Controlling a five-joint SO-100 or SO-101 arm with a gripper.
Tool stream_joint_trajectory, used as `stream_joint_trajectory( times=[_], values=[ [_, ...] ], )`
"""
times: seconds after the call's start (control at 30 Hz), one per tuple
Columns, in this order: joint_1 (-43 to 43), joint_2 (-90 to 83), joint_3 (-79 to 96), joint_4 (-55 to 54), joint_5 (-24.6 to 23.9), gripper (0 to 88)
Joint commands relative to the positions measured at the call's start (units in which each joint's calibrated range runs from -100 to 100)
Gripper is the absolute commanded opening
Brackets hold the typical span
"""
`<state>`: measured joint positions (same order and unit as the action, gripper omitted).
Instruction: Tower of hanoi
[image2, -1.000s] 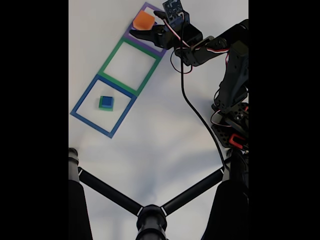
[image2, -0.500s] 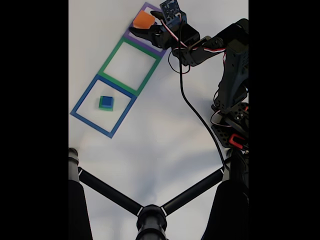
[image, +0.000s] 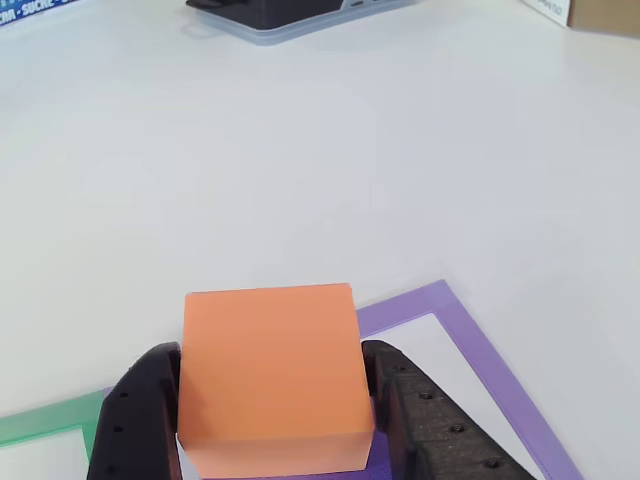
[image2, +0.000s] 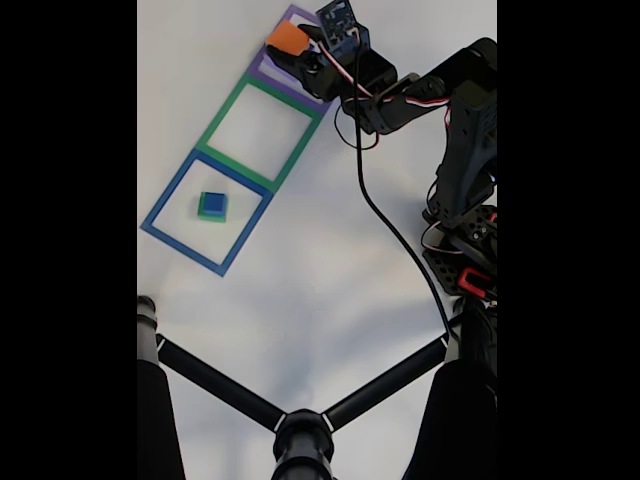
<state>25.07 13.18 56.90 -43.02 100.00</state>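
Worktop (image2: 330, 260): plain white, matte; end effector (image: 270, 400) clamped on orange block (image: 270, 375) over purple frame (image: 480, 350); blue cube (image2: 212, 204) atop green block inside blue frame (image2: 165, 205); dark tray (image: 280, 15) at far edge.

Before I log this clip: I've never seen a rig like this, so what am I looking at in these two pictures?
It is a small robot arm on a white table, playing Tower of Hanoi with foam blocks. The fixed view looks down on the table; the black bars at the bottom look like a camera stand. The other view sits right behind the gripper, looking forward past it. Three flat square frames lie in a row: blue, green, purple. A blue block on a green one sits inside the blue frame. The gripper's two black fingers are closed on the sides of an orange block at the purple frame.
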Motion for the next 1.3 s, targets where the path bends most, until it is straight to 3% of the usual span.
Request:
stream_joint_trajectory(
  times=[0.0,0.3,0.5,0.73,0.9,1.07,1.27],
  values=[
    [-1.1,-0.9,-1.2,-1.2,0.0,13.2],
    [-2.3,-8.2,-0.1,6.6,0.0,11.4],
    [-4.4,-27.0,-2.2,33.3,0.0,11.3],
    [-7.4,-44.4,-20.9,77.5,0.0,11.0],
    [-11.2,-50.2,-34.2,100.1,0.0,10.9],
    [-16.1,-51.8,-45.2,115.3,0.0,11.2],
    [-20.9,-54.7,-46.9,120.8,0.0,11.0]
  ],
)
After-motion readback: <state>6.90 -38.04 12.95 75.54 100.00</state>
